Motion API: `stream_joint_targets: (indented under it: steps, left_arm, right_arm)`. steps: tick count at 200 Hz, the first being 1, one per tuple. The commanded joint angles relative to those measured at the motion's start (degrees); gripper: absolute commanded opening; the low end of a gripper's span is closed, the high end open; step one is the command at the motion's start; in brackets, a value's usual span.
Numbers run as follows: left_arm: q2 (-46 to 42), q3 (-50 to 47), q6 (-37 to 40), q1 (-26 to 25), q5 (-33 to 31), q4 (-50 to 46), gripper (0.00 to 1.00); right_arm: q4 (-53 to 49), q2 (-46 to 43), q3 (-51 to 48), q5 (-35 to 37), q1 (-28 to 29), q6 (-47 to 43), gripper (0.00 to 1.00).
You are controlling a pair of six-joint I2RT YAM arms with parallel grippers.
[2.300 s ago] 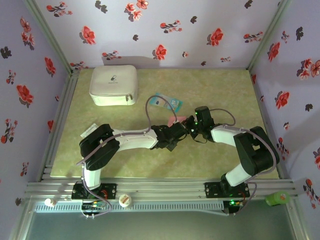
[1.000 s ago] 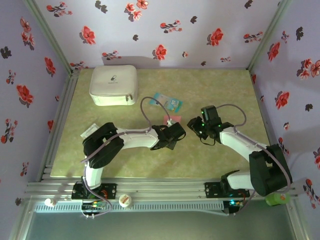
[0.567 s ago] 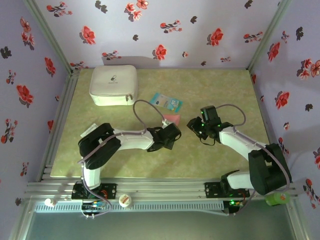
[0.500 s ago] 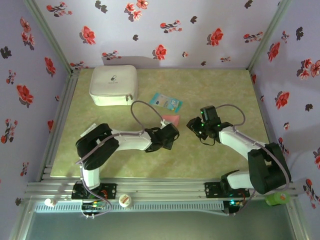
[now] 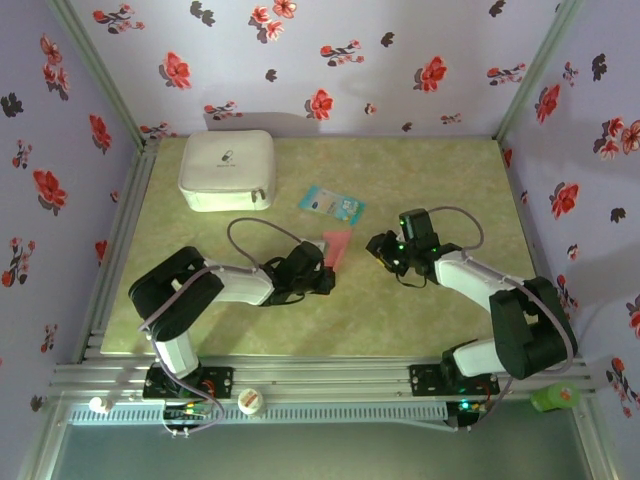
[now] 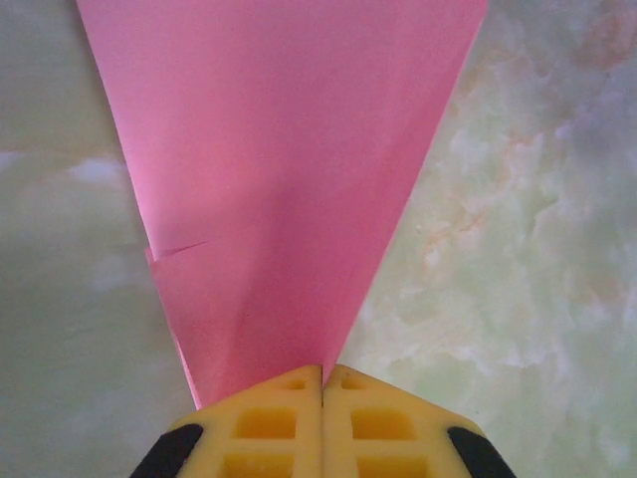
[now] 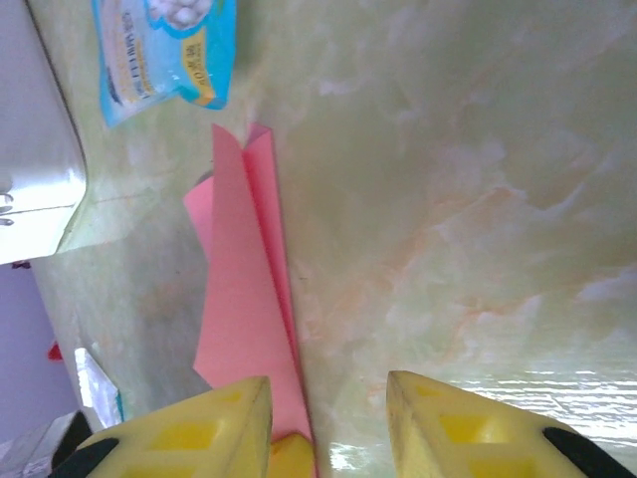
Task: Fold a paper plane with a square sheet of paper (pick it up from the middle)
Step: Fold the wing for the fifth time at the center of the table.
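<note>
Starting from my end: on the near rail there's a white disc (image 5: 250,401) between the two bases and a green blob (image 5: 555,397) off at the right corner. I can't tell what either one is.

The left arm (image 5: 230,285) is laid out low across the worktop (image 5: 200,240), reaching right toward the middle. The left claw (image 5: 318,270) is clamped on the narrow end of the plane (image 5: 338,245). On the left wrist cam the two yellow pads (image 6: 264,428) are pressed flat together with the pink tip pinched right at the seam, and the paper fans out wider away from them. I honestly can't tell if the plane is resting on the worktop or lifted a bit. It sits about mid worktop, wide end pointing far-right.

Just right of it is the right claw (image 5: 376,247), facing left toward it, jaws apart and nothing pinched. On the right wrist cam there's mostly bare worktop between the fingers (image 7: 453,428), with the plane's narrow end alongside one of them and a long fold running down its length.

Further back, the blue packet (image 5: 332,203) lies near the plane's wide end, not touching it. The white case (image 5: 228,170) is in the far-left corner, well apart from everything else.
</note>
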Motion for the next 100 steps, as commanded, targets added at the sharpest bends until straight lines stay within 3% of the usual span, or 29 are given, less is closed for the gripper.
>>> stream_joint_targets:
  steps: [1, 100]
  left_arm:
    - [-0.71, -0.76, -1.72, 0.75, 4.60, 4.40, 0.00]
    - [2.40, -1.72, -4.47, 2.24, 11.54, 10.52, 0.00]
  right_arm:
    - [3.07, 0.86, -0.38, -2.75, -0.35, -1.74, 0.35]
    - [13.56, 5.92, -1.12, -11.80, 1.41, -3.67, 0.20]
